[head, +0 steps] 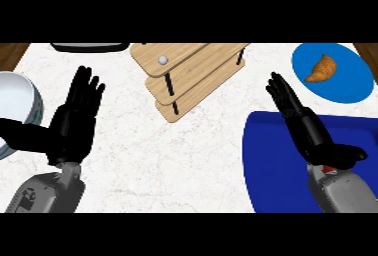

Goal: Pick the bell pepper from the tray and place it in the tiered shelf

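The wooden tiered shelf (188,75) stands at the back centre of the white counter, with a small pale ball (163,59) on its top tier. A dark blue tray (269,160) lies at the lower right. My right hand (314,135) is over the tray's upper part, open, fingers straight and pointing to the back left toward the shelf. Only a small red bit of the bell pepper shows at the right wrist; the right hand and forearm hide part of the tray. My left hand (74,125) rests open at the left, fingers pointing up.
A light blue plate (347,80) with a croissant (322,68) sits at the back right. A white bowl (18,97) is at the left edge, and a dark flat object (88,47) lies at the back. Wooden floor shows past the counter's back corners.
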### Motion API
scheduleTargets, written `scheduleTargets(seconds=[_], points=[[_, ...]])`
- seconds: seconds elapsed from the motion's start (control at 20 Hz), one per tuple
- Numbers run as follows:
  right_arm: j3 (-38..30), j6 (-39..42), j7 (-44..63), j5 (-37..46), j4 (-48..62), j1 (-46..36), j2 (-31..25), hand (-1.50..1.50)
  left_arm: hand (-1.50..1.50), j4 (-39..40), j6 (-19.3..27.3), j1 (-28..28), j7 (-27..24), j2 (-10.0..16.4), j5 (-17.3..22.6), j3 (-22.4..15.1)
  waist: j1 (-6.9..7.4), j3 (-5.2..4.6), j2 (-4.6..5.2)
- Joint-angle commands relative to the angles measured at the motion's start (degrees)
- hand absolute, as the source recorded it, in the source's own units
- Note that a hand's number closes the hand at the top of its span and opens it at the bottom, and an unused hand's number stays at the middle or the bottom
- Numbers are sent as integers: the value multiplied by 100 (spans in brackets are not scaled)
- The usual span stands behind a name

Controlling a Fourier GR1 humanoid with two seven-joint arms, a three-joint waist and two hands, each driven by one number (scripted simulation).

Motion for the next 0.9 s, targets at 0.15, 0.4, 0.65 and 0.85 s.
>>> scheduleTargets(seconds=[0.15,0.4,0.65,0.85], points=[[-1646,1057,-659,-565,308,350,-1756,150,0,680,-332,976,474,467,-47,-129,-167,-18,-120],[-2295,1025,-446,56,2064,970,-2929,150,0,1081,-699,1281,664,623,87,-226,-161,-11,16],[-2757,2793,-2479,-347,3702,1091,-3262,-150,0,1407,-1200,1284,593,721,241,-144,24,-5,-82],[-2333,3739,-3316,294,4110,920,-3722,-150,0,1718,-1422,1118,501,718,253,-56,82,-13,-93]])
